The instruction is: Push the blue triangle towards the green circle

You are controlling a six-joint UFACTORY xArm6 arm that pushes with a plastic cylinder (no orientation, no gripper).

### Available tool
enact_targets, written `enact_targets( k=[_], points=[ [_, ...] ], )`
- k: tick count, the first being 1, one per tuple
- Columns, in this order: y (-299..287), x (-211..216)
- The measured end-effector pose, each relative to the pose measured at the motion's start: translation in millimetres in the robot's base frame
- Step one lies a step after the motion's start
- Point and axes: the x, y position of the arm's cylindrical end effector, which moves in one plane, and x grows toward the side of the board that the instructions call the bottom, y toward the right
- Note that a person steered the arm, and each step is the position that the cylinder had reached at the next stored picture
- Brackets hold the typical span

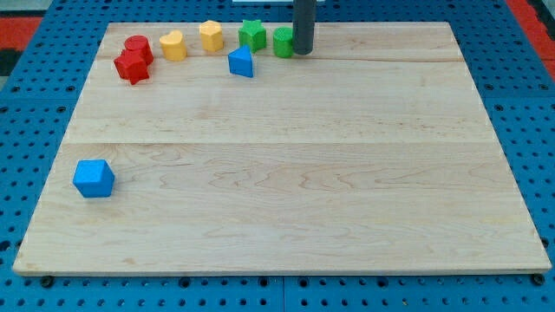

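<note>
Tip [303, 52] sits hard against the green circle [283, 42] on its view-right side, so you're on the wrong side of the job; no jaws on this rig, just the rod, nothing pinched. Blue triangle [242, 62] lies just left of and below the green circle, close but apart. Swing round below the circle, come in on the triangle's lower-left face, push short up-right. Green star [252, 34] crowds the circle's left; yellow blocks [211, 35] and red blocks [133, 61] sit farther left, blue cube [94, 178] well away at lower left.
</note>
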Motion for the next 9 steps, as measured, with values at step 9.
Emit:
enact_targets(
  k=[9],
  points=[
    [-118, 48]
  ],
)
